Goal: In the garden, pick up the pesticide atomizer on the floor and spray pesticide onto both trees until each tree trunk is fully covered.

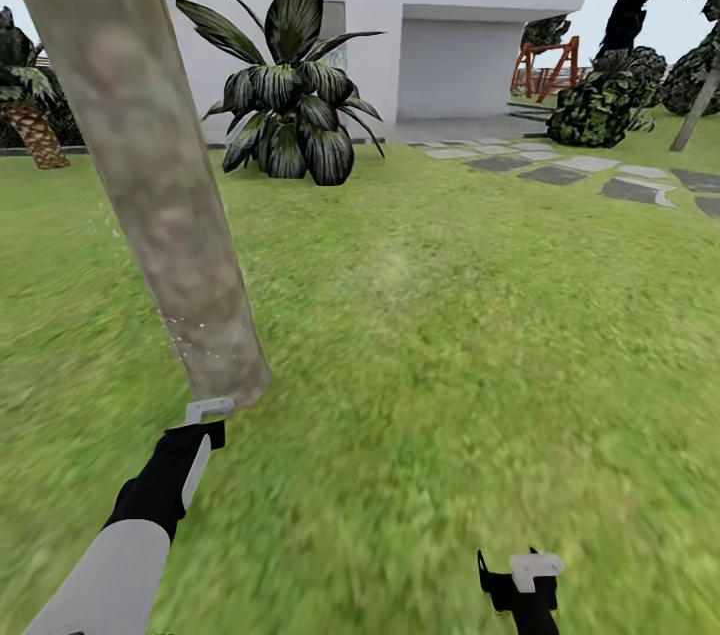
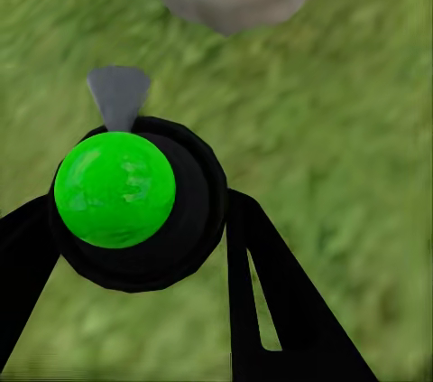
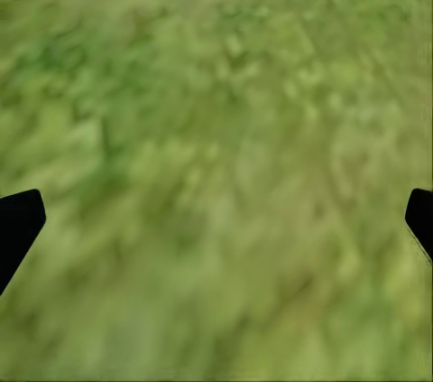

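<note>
Just ahead of my left gripper (image 1: 205, 420) the leaning tree trunk (image 1: 150, 165) meets the grass (image 1: 450, 335), with whitish pesticide specks (image 1: 185, 330) on its base. That gripper's fingers (image 2: 271, 301) are pinched on the pesticide atomizer (image 2: 115, 188), its grey nozzle aimed at the trunk. Farther right, my right gripper (image 1: 520, 580) hangs spread wide over bare lawn, gripping nothing.
</note>
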Tool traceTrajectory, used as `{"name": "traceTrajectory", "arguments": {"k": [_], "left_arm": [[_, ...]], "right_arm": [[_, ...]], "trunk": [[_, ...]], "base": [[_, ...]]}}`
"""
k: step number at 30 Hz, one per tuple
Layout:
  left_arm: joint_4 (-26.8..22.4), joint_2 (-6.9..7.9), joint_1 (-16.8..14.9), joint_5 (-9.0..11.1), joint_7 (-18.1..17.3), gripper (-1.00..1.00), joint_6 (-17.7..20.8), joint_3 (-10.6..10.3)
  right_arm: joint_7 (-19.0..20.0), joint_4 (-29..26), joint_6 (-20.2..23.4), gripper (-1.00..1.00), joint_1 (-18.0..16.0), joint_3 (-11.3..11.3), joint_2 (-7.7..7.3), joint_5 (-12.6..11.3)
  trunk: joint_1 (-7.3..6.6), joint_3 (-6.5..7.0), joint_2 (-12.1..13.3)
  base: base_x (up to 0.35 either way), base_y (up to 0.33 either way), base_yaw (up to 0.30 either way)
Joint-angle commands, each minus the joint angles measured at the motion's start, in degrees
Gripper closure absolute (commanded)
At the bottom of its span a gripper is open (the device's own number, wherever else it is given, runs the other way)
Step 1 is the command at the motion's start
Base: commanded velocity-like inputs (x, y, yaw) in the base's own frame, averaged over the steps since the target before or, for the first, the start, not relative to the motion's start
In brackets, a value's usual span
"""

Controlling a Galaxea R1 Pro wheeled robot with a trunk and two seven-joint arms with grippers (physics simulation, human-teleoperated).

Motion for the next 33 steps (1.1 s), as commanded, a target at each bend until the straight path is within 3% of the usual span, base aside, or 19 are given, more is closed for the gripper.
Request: {"name": "traceTrajectory", "arguments": {"k": [1, 11, 33], "left_arm": [[0.0, 0.00, 0.0, 0.0, 0.0, 1.00, 0.0, 0.0], [0.0, 0.00, 0.0, 0.0, 0.0, 1.00, 0.0, 0.0], [0.0, 0.09, 0.0, 0.0, 0.0, 1.00, 0.0, 0.0]], "right_arm": [[0.0, 0.0, 0.0, -1.00, 0.0, 0.0, 0.00, 0.0], [0.0, 0.0, 0.0, -1.00, 0.0, 0.0, 0.00, 0.0], [0.0, 0.0, 0.0, -1.00, 0.0, 0.0, 0.00, 0.0]], "trunk": [[0.00, 0.00, 0.0], [0.00, 0.00, 0.0], [0.00, 0.00, 0.0]], "base": [[0.135, -0.268, 0.276], [0.135, -0.268, 0.076], [0.135, -0.268, 0.273]]}}
